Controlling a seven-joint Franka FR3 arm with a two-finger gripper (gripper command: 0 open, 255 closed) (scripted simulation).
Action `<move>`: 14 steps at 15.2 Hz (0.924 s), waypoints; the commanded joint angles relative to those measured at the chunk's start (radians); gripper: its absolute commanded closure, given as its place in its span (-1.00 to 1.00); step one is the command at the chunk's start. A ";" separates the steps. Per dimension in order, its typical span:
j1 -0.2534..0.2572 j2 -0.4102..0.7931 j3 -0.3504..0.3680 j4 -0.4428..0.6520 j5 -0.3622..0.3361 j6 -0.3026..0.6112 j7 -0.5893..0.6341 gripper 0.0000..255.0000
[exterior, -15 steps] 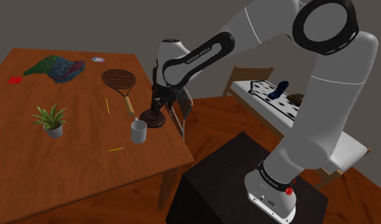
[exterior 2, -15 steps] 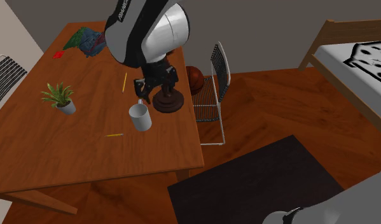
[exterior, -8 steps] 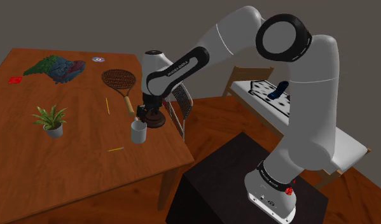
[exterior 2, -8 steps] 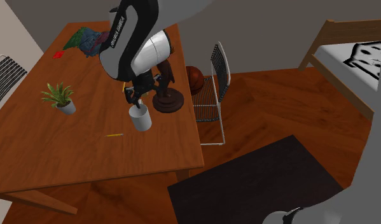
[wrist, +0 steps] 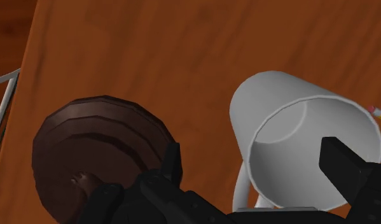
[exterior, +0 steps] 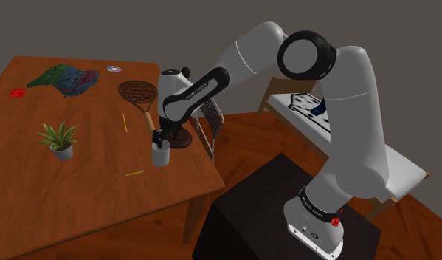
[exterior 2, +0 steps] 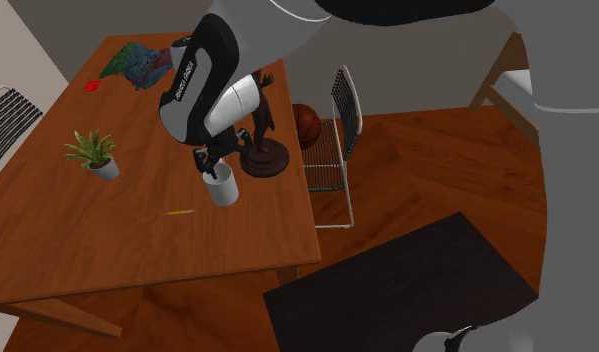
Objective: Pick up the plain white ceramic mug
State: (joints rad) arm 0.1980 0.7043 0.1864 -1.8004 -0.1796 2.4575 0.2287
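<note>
White mug is standing upright on the wooden table, just beside the dark brown figurine, on the side of it facing away from the wire chair. The black gripper is hanging directly over the mug's mouth and pointing down, with the arm reaching in above the figurine.

In the wrist view the fingers are standing wide apart. One finger is sitting outside the mug, over the gap between it and the figurine's round base. The other is showing across the mug's open mouth, so the pair is straddling the wall nearest the figurine. Nothing is being clasped, and I cannot tell whether either finger is touching the rim.

A yellow pencil is lying on the table beyond the mug from the figurine. A potted plant is standing well apart from the figurine on that same side. A racket is lying near the figurine, with its handle pointing towards it.
</note>
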 commanded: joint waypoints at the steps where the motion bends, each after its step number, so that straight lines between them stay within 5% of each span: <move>1: 0.004 0.029 -0.006 0.009 -0.006 0.020 0.002 -1.00; 3: 0.004 0.029 -0.006 0.009 -0.005 0.020 0.002 -1.00; 4: 0.003 0.027 -0.006 0.006 -0.005 0.021 0.002 1.00; 14: 0.002 0.017 -0.004 0.005 -0.003 0.012 0.001 1.00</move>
State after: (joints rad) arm 0.2006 0.7267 0.1816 -1.7944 -0.1841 2.4745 0.2307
